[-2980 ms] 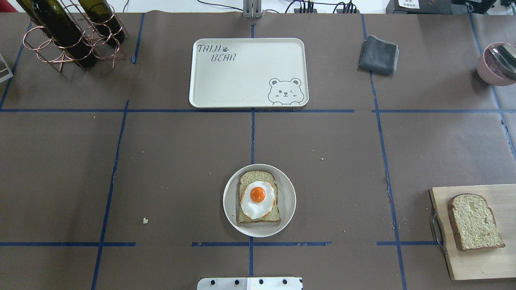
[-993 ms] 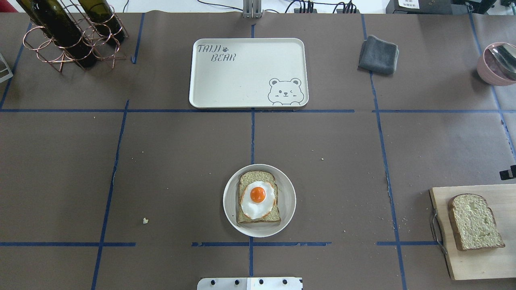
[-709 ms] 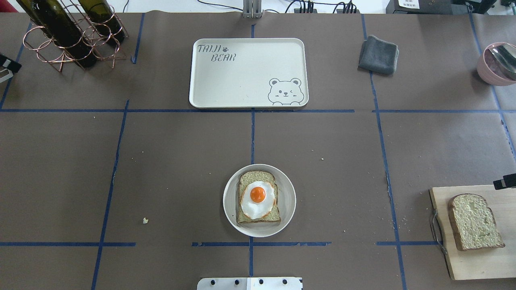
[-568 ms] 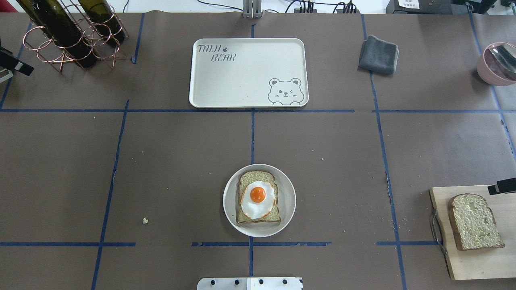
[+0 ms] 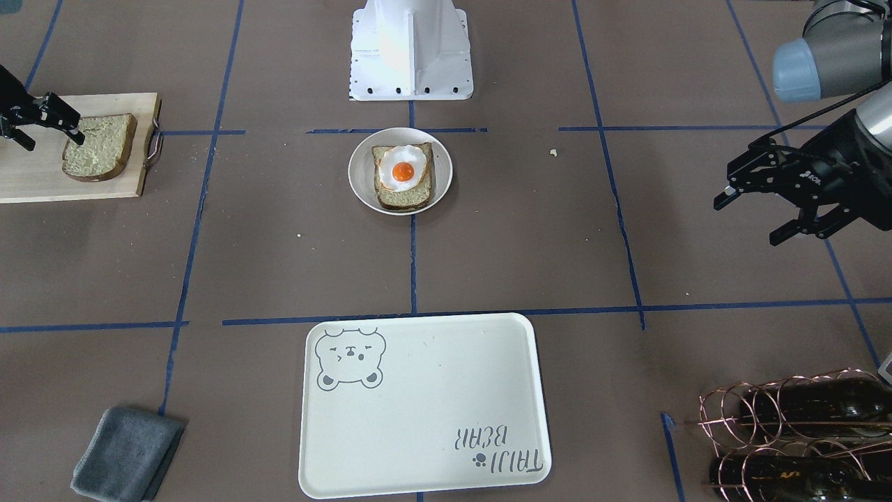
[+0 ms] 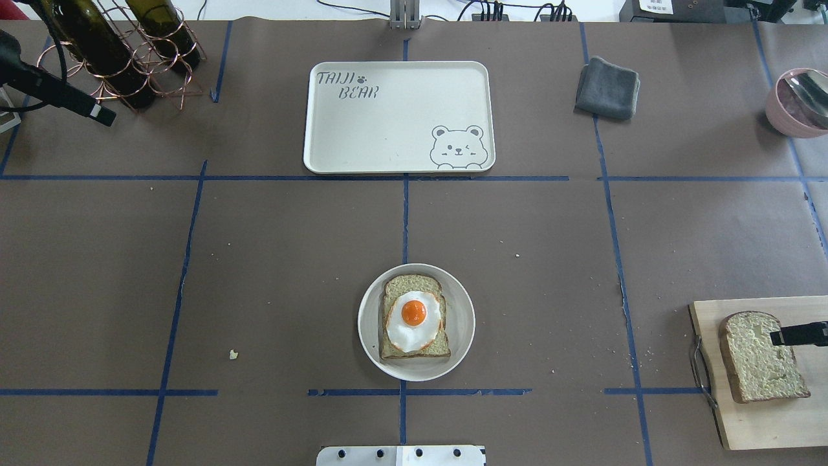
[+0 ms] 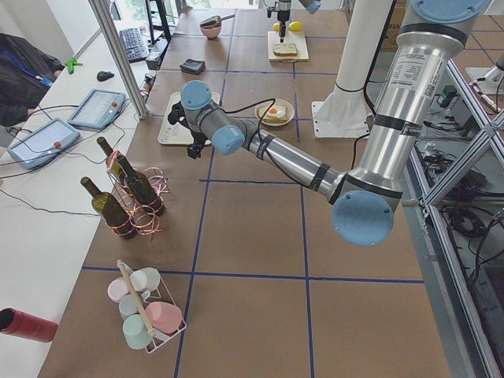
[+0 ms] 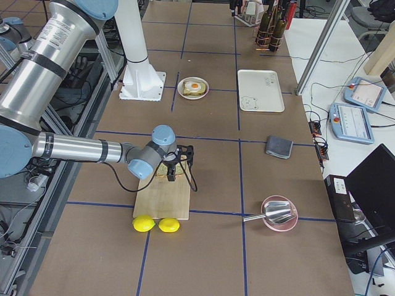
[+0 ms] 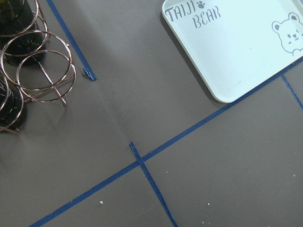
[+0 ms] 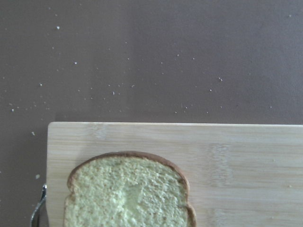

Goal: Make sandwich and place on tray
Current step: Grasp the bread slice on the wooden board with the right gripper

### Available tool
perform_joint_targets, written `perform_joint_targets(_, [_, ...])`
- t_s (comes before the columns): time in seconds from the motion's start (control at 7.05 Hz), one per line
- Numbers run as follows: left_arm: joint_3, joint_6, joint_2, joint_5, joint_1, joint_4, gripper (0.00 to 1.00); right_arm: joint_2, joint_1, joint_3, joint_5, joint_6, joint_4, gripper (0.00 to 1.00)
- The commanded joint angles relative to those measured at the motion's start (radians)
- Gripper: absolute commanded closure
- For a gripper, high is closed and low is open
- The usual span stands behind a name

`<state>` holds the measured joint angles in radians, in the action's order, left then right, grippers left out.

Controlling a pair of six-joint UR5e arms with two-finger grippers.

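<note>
A bread slice topped with a fried egg (image 6: 414, 316) lies on a round white plate (image 6: 463, 323) at the table's near centre; it also shows in the front view (image 5: 403, 174). A second bread slice (image 6: 753, 362) lies on the wooden cutting board (image 6: 763, 427) at the right. My right gripper (image 5: 52, 136) is open and hovers over that slice's far edge; one finger (image 6: 792, 334) shows overhead. The slice also shows in the right wrist view (image 10: 128, 196). The cream tray (image 6: 398, 116) lies empty at the far centre. My left gripper (image 5: 746, 223) is open and empty, above the table next to the bottle rack.
A copper rack of wine bottles (image 6: 110, 55) stands at the far left, close to my left arm. A folded grey cloth (image 6: 607, 87) lies right of the tray. A pink bowl with a spoon (image 6: 799, 100) is at the far right. Two lemons (image 8: 155, 224) lie beside the board.
Both arms have come into the overhead view. The right gripper moved from the right edge down over the bread slice on the board. The left gripper moved in beside the bottle rack.
</note>
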<state>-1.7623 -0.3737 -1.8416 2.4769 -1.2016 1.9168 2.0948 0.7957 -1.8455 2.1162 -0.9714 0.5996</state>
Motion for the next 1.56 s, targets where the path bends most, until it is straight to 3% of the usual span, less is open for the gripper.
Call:
perform_joint_targets(0.0, [-0.005,-0.07,0.001,-0.041,0.031,0.047,0.0,0.002,-0.032,0.026,-0.005,-0.016,-0.029,0.15])
perform_joint_targets(0.28, [-0.008,-0.071,0.002,-0.041,0.03,0.047,0.0,0.002,-0.058,0.045,-0.005,-0.015,-0.029,0.3])
perform_joint_targets(0.57, [-0.011,-0.071,0.005,-0.043,0.03,0.048,0.0,0.002,-0.069,0.045,-0.002,-0.015,-0.031,0.56])
perform_joint_targets(0.71, [-0.014,-0.071,0.007,-0.041,0.028,0.047,0.0,0.002,-0.067,0.045,-0.001,-0.015,-0.029,0.83])
perform_joint_targets(0.85, [-0.014,-0.071,0.007,-0.041,0.028,0.048,0.0,0.002,-0.067,0.045,0.002,-0.012,-0.031,1.0])
perform_joint_targets(1.42, [-0.02,-0.094,0.007,-0.043,0.028,0.048,0.0,0.001,-0.061,-0.007,0.028,-0.016,-0.038,1.0])
